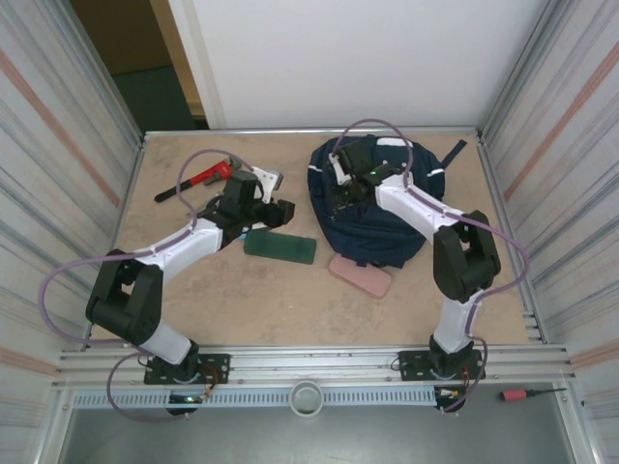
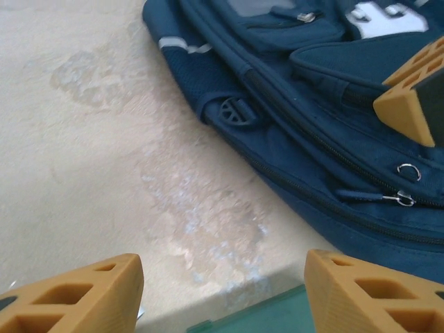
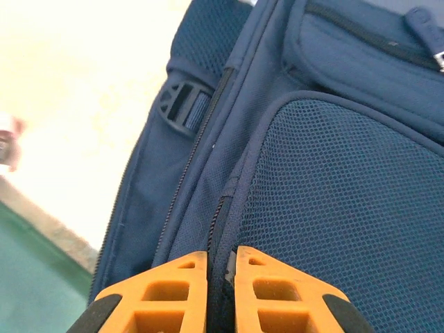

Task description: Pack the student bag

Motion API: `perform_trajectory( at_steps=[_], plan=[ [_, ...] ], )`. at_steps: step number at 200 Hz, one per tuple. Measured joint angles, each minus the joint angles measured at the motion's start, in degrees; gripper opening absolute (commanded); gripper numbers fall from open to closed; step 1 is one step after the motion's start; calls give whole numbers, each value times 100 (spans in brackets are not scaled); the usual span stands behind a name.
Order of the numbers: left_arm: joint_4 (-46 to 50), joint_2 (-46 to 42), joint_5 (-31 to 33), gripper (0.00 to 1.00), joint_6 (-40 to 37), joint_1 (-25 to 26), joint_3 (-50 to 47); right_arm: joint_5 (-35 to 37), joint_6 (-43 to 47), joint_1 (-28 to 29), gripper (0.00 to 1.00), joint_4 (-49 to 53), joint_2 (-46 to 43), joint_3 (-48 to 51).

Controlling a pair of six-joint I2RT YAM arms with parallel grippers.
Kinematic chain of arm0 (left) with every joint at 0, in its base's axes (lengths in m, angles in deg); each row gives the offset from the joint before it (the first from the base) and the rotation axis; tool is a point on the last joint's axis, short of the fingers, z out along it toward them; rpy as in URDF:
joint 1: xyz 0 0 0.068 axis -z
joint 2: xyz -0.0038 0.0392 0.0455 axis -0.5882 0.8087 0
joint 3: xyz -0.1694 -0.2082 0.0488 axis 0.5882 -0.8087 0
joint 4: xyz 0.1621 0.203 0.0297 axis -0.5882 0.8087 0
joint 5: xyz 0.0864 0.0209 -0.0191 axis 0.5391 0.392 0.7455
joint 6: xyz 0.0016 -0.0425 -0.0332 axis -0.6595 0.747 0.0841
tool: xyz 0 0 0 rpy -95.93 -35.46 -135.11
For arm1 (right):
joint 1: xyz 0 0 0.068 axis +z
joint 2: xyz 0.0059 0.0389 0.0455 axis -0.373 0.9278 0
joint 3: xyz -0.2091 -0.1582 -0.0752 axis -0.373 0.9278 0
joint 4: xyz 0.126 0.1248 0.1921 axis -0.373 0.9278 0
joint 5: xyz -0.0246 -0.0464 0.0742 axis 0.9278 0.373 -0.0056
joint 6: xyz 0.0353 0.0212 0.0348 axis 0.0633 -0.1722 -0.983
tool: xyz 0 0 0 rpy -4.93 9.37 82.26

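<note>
Two end effectors are working at the student bag (image 1: 360,235), which lies flat on the tabletop (image 1: 242,309), under the right arm. The right end effector (image 3: 222,267) is pressed together on the bag's upper face, pinching a ridge of navy fabric along the zip seam beside the mesh panel; I cannot tell whether a zip pull is caught in it. The left end effector (image 2: 222,295) is spread and holds nothing. It hovers just beside the bag's left edge, with the end of a green case (image 1: 280,247) below it. A pink case (image 1: 360,275) lies just beside the bag's near edge, and a red pipe wrench (image 1: 198,181) lies well apart from the bag on its left. I judge the step in hand to be opening the bag, as no compartment gapes and nothing appears packed. The next move calls for a firm hold on that seam and a slow lift away from the bag, confirming that the fabric follows. The zip pulls on the bag's near edge may need the left end effector.
</note>
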Motion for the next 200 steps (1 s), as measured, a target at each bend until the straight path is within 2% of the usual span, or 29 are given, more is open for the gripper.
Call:
perform_trajectory(
  at_steps=[36, 68, 92, 119, 157, 200],
  plan=[
    [-304, -2, -656, 67, -358, 153, 94, -927, -57, -634, 0, 87, -730, 74],
    [-208, 249, -1364, 67, -804, 330, 678, -1342, -66, -815, 0, 247, -901, 72],
    [-125, 487, -1670, 66, -1141, 562, 1060, -1480, -90, -848, 0, 372, -901, 72],
    [-44, 844, -2153, 60, -1394, 817, 1274, -1532, -177, -850, 0, 391, -901, 70],
    [131, 1440, -2693, 58, -1657, 852, 1508, -1534, -192, -852, 0, 409, -901, 17],
    [133, 1928, -2868, 53, -1808, 890, 1836, -1539, -195, -850, 0, 409, -901, 17]
  ],
)
